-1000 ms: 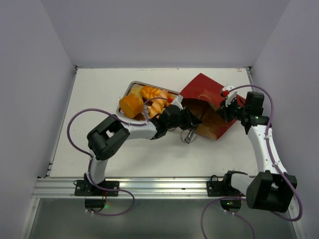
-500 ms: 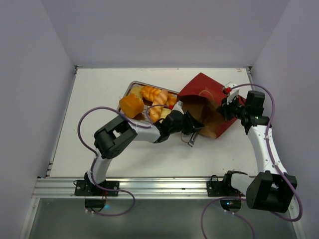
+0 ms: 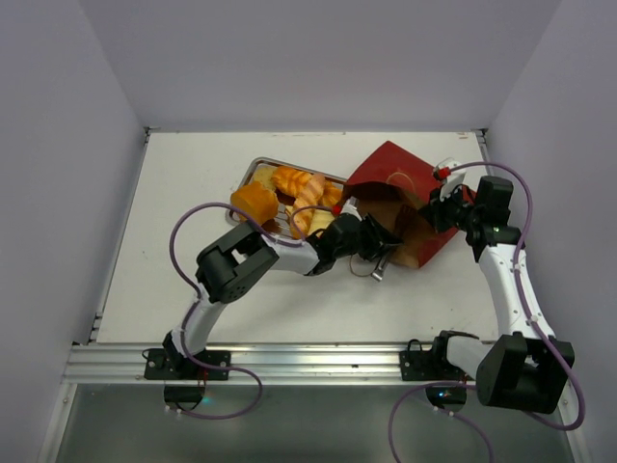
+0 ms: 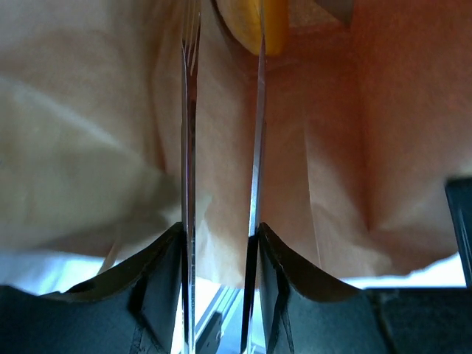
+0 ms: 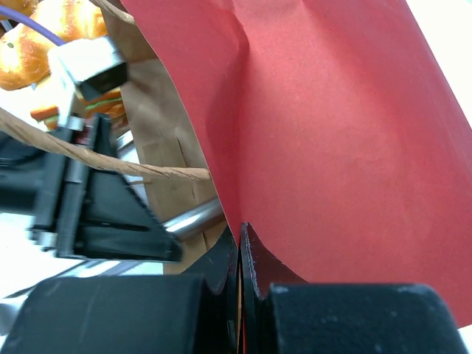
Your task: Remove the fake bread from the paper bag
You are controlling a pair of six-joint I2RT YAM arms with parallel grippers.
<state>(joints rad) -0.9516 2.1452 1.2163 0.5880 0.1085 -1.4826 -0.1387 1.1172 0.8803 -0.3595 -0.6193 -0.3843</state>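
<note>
Here, left fingers (image 4: 189,162) parted, fake bread (image 4: 240,26) beyond tips, right fingers (image 5: 258,258) pinching paper bag (image 5: 332,133)

The paper bag (image 3: 410,174), red outside and brown kraft inside, lies tipped on its side. Its mouth faces the left gripper (image 4: 223,29), whose parted jaws reach into the creased brown interior. A fold of its red wall is pinched between the closed jaws of the right gripper (image 5: 240,247). One glossy golden piece of the fake bread (image 4: 240,26) sits deep in the bag, right at the tips of the metal tongs between the left jaws. Other orange-golden pieces lie heaped outside the bag, behind the left jaws.
</note>
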